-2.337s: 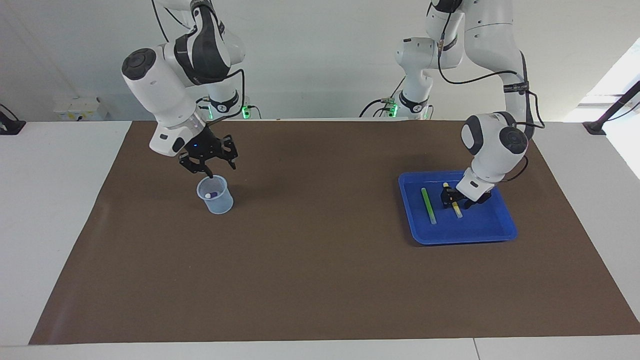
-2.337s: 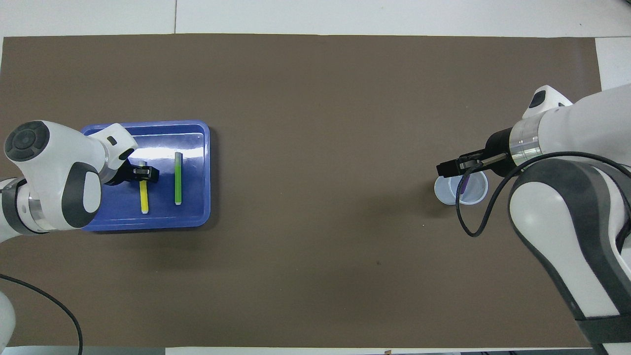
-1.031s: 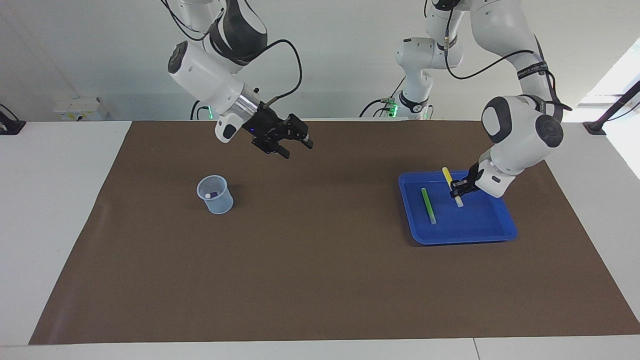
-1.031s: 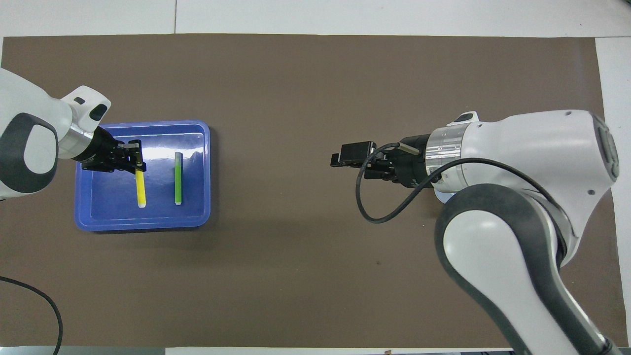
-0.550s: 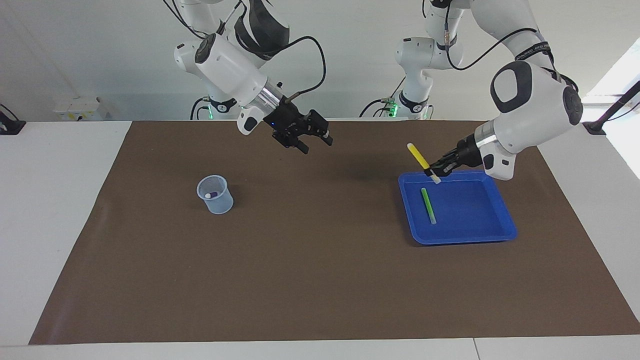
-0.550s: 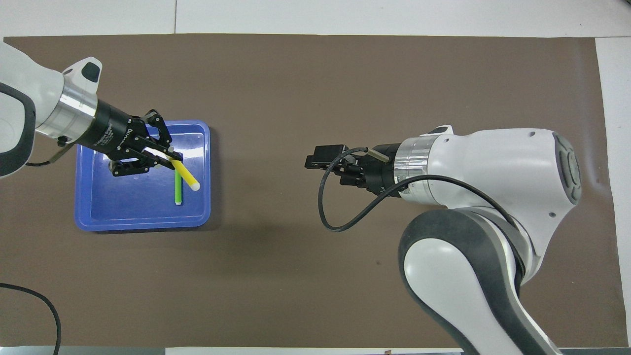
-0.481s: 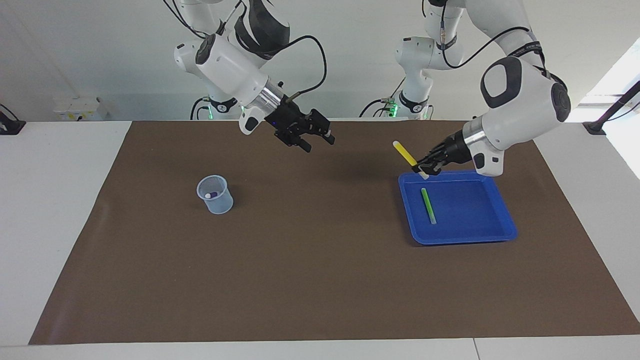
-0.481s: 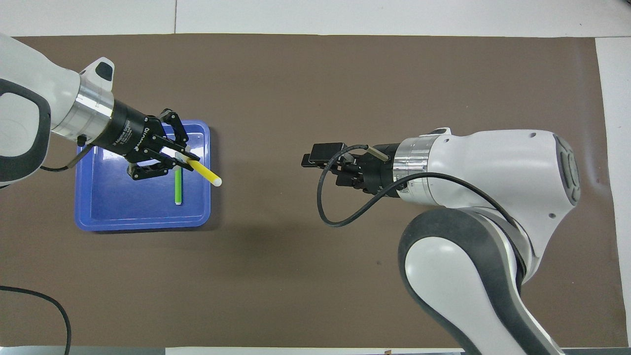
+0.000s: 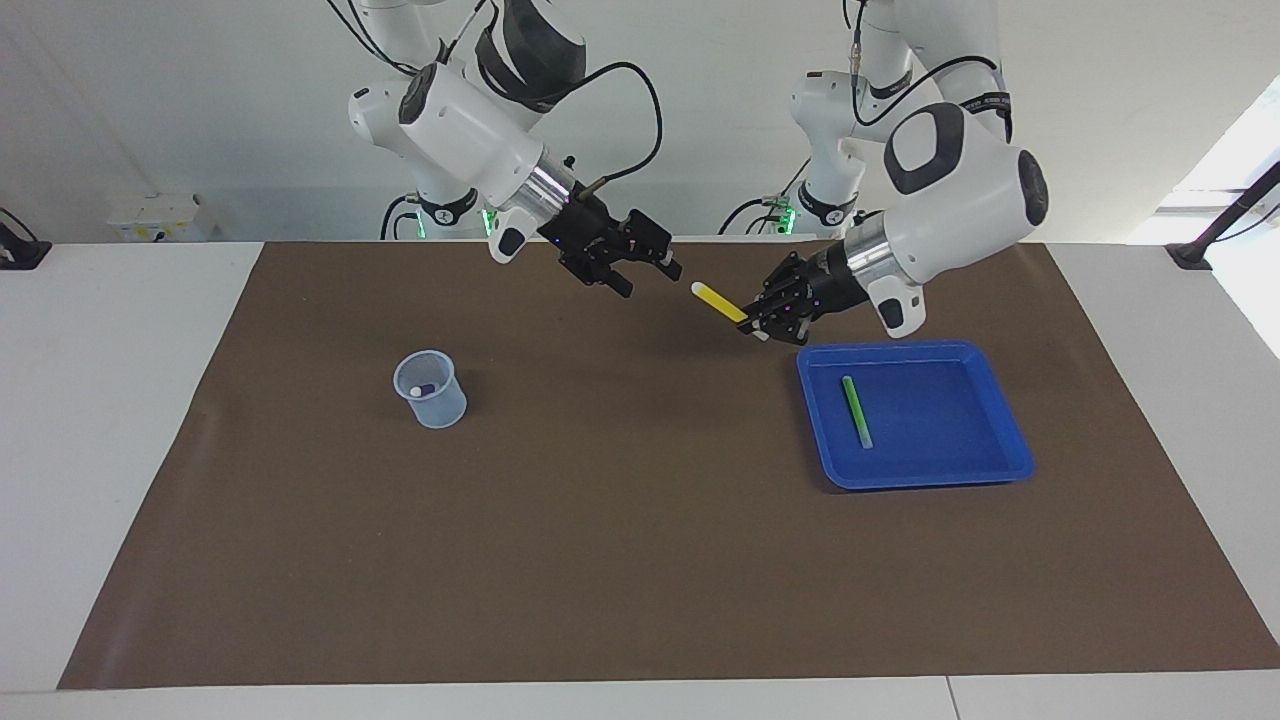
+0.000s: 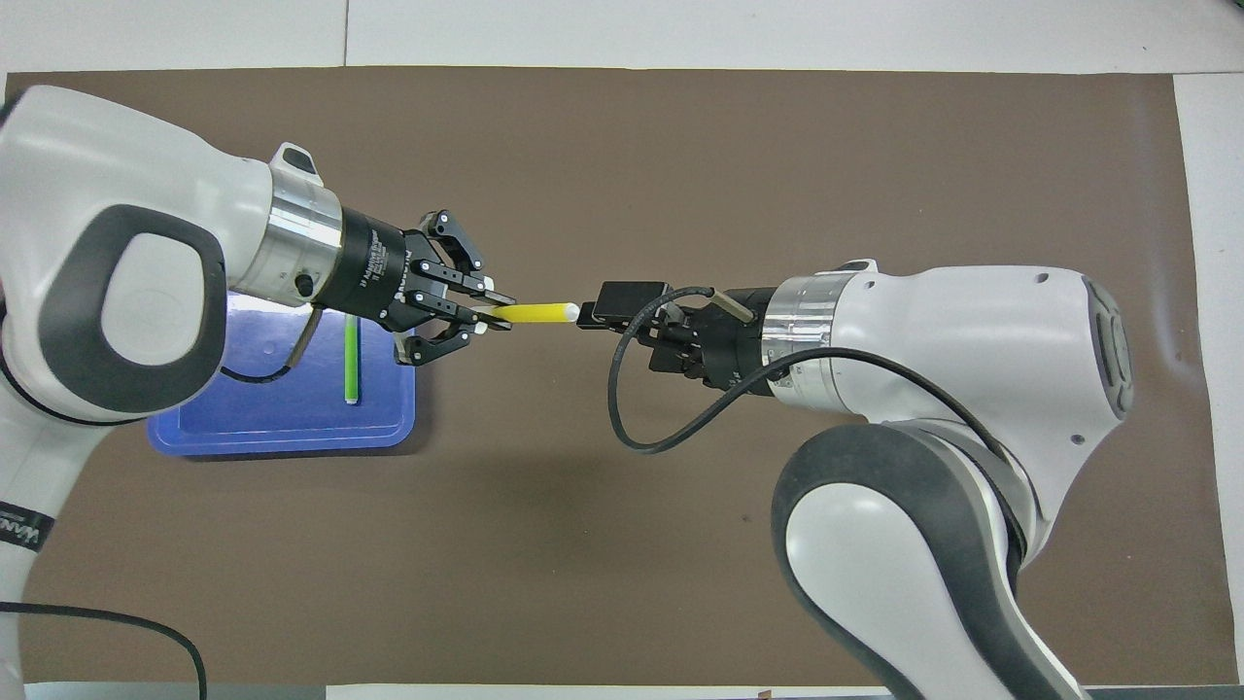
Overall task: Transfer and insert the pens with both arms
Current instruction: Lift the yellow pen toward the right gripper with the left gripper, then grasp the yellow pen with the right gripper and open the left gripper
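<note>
gripping the thin yellow marker pen (image 9: pixel 719 301) by its pale end, the black left gripper (image 9: pixel 762 322) is pointing it at the open-fingered black right gripper (image 9: pixel 645 275).

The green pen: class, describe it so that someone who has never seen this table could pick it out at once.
Find the blue tray on the brown mat, toward the left arm's end of the table. The green pen lies flat inside it, alone, pale end pointing away from the robots. The yellow pen is up in the left gripper; the purple one stands in the cup.

One camera looks from high across the brown mat (image 9: pixel 620 560) toward the robots. Another looks steeply down from above them; both cover the whole mat.
</note>
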Controlling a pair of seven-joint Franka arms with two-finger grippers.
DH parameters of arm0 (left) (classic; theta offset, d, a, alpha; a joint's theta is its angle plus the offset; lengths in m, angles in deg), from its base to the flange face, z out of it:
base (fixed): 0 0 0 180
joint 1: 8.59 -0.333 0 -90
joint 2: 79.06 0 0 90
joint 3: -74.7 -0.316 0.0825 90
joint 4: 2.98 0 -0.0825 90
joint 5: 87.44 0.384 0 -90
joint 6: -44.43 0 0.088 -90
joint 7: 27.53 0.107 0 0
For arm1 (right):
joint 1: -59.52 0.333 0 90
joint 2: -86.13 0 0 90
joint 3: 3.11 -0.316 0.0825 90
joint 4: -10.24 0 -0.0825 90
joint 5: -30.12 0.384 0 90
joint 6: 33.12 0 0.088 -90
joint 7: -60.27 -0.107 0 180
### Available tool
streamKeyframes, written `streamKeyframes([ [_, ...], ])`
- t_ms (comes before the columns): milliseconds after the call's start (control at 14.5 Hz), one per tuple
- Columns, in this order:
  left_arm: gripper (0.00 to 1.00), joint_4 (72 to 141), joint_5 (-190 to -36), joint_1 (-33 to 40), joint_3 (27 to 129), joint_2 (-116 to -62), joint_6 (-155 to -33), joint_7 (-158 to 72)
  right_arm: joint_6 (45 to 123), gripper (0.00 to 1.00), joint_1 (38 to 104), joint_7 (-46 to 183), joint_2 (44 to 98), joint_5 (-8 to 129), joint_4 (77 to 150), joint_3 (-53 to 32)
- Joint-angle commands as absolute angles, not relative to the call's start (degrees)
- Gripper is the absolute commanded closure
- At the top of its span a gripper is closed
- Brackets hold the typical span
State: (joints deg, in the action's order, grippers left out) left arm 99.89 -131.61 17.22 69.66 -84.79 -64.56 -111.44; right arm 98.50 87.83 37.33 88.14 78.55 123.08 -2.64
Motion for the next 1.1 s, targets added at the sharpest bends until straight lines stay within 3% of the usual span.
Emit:
streamKeyframes([
  [0, 1.0, 112.74, -133.84, 22.77, 68.9, -75.56, -75.33, -113.31, 99.41, 0.03, 88.0, 36.98, 88.86, 79.43, 122.66, -2.93],
  [137, 1.0, 115.67, -135.24, 23.58, 68.99, -73.44, -77.2, -113.32, 102.38, 0.11, 88.61, 37.07, 88.51, 78.73, 122.31, -3.1],
  [481, 1.0, 115.94, -138.59, 23.67, 68.99, -72.91, -77.64, -113.05, 102.93, 0.16, 89.32, 39.53, 88.33, 74.68, 122.92, -3.02],
  [1031, 1.0, 116.2, -138.76, 23.67, 68.99, -72.82, -78.61, -113.14, 96.43, 0.26, 89.49, 39.71, 89.3, 71.62, 122.92, -3.02],
])
